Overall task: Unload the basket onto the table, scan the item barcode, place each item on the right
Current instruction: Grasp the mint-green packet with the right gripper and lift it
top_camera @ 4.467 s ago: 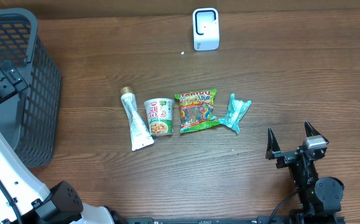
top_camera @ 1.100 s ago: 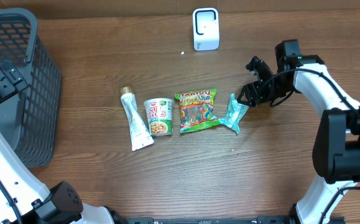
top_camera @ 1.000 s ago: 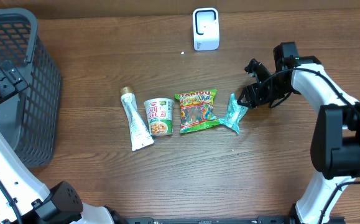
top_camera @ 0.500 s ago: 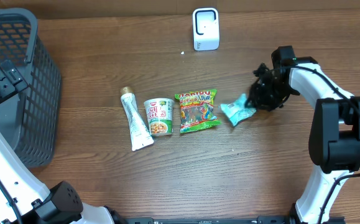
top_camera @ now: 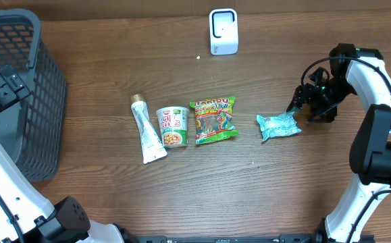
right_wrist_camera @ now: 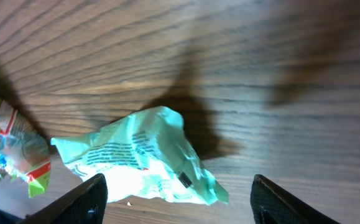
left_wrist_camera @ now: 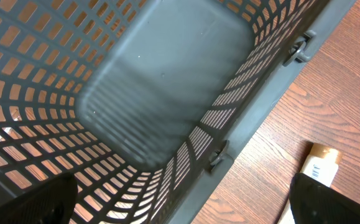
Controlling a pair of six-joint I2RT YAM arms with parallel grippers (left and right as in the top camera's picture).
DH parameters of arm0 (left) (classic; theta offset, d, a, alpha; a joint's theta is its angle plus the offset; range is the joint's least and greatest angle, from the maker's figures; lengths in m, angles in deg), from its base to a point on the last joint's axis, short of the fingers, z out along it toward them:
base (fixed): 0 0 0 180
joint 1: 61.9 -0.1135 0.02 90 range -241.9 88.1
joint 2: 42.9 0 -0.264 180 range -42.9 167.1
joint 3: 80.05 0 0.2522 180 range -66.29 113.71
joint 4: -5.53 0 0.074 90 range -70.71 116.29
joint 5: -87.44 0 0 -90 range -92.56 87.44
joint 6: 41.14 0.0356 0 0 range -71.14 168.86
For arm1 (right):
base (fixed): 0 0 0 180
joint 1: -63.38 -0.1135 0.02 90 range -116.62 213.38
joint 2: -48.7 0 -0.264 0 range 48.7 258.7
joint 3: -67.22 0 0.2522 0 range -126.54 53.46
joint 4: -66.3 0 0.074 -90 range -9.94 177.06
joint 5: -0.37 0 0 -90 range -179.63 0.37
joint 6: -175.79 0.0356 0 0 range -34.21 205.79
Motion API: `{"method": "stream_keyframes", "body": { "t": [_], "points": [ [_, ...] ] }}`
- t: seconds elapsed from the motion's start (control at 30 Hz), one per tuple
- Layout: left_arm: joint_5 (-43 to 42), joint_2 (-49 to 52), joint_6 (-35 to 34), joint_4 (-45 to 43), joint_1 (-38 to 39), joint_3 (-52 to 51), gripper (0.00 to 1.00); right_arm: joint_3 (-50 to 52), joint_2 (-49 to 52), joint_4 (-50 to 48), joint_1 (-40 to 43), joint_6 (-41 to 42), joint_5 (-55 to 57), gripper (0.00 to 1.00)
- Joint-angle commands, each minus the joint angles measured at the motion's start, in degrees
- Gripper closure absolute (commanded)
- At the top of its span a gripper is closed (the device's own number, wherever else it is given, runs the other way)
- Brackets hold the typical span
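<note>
Brown wood-grain desk (top_camera: 263, 196), white box-shaped barcode scanner (top_camera: 223, 31) at the far edge, dark grey plastic mesh basket (top_camera: 26, 101) at the left. Main change: the crumpled teal foil snack packet (top_camera: 278, 126) no longer touches the green-and-red gummy candy bag (top_camera: 215, 120). It has been dragged right and turned, and now lies flat on bare wood, apart from the row and well short of the scanner. Right claw (top_camera: 311, 102) pinched it a moment ago and has let go: the right wrist view shows both fingers spread wide with the packet (right_wrist_camera: 139, 162) lying loose on the desk ahead of them and nothing between them. That face shows printed lines of text and a small dark mark, but I cannot tell if a barcode is there. Left claw (top_camera: 6, 81) is released too, parked over the basket, unchanged. White squeeze tube (top_camera: 148, 131) and white-lidded noodle cup (top_camera: 173, 127) have not shifted. Judgement: the item is now singled out but not held and not scanned. It looks like a reposition or a slipped pinch. A fresh grasp is needed, then a carry to the scanner with the code facing it.
</note>
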Motion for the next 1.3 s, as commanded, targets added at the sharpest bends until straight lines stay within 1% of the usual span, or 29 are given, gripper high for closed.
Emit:
{"method": "stream_keyframes", "body": {
  "t": [0.0,0.07,0.17,0.27,0.33,0.4,0.47,0.5,0.6,0.73,0.8,0.9,0.97,1.0,1.07,1.1,1.2,1.27],
  "points": [
    [-0.1,-0.5,0.0,-0.1,0.1,0.9,0.0,-0.8,0.0,-1.6,0.3,-9.6,-2.4,0.25],
    [-0.1,-0.5,0.0,-0.1,0.1,0.9,0.0,0.5,0.0,-2.6,0.0,-14.1,-2.4,0.25],
    [-0.1,-0.5,0.0,-0.1,0.1,0.9,0.0,3.5,0.1,-4.3,-0.1,-18.0,-2.5,0.25],
    [-0.1,-0.5,0.0,-0.1,0.1,0.9,0.0,7.3,0.1,-7.2,-0.1,-19.1,-3.5,0.25],
    [-0.1,-0.5,0.0,-0.1,0.1,0.9,0.0,10.0,0.1,-9.0,-0.1,-19.4,-5.0,0.2],
    [-0.1,-0.5,0.0,-0.1,0.1,0.9,0.0,11.7,0.1,-10.3,-0.1,-19.4,-6.4,0.19],
    [-0.1,-0.5,0.0,-0.1,0.1,0.9,0.0,12.5,0.1,-11.0,-0.1,-19.4,-7.4,0.21],
    [-0.1,-0.5,0.0,-0.1,0.1,0.9,0.0,13.1,0.1,-12.1,-0.1,-18.3,-7.4,0.23],
    [-0.1,-0.5,0.0,-0.1,0.1,0.9,0.0,15.2,0.1,-14.3,-0.1,-16.1,-7.4,0.27],
    [-0.1,-0.5,0.0,-0.1,0.1,0.9,0.0,19.2,0.2,-17.1,-0.1,-15.8,-7.4,0.36],
    [-0.1,-0.5,0.0,-0.1,0.1,0.9,0.0,20.8,0.2,-18.0,-0.1,-15.7,-7.4,0.53],
    [-0.1,-0.5,0.0,-0.1,0.1,0.9,0.0,20.7,0.1,-18.6,0.0,-15.7,-9.7,0.81],
    [-0.1,-0.5,0.0,-0.1,0.1,0.9,0.0,20.0,0.1,-18.6,0.0,-15.7,-11.7,0.9],
    [-0.1,-0.5,0.0,-0.1,0.1,0.9,0.0,18.7,0.1,-18.0,0.0,-15.7,-13.3,0.96],
    [-0.1,-0.5,0.0,-0.1,0.1,0.9,0.0,15.1,0.1,-14.9,0.3,-15.7,-16.0,0.96],
    [-0.1,-0.5,0.0,-0.1,0.1,0.9,0.0,11.1,0.0,-11.5,0.7,-15.8,-18.0,0.96],
    [-0.1,-0.5,0.0,-0.1,0.1,0.9,0.0,2.6,-0.7,-5.9,0.8,-15.8,-18.4,0.96],
    [-0.1,-0.5,0.0,-0.1,0.1,0.9,0.0,-3.5,-1.6,-4.0,0.7,-15.6,-18.5,0.96]
  ]
}}
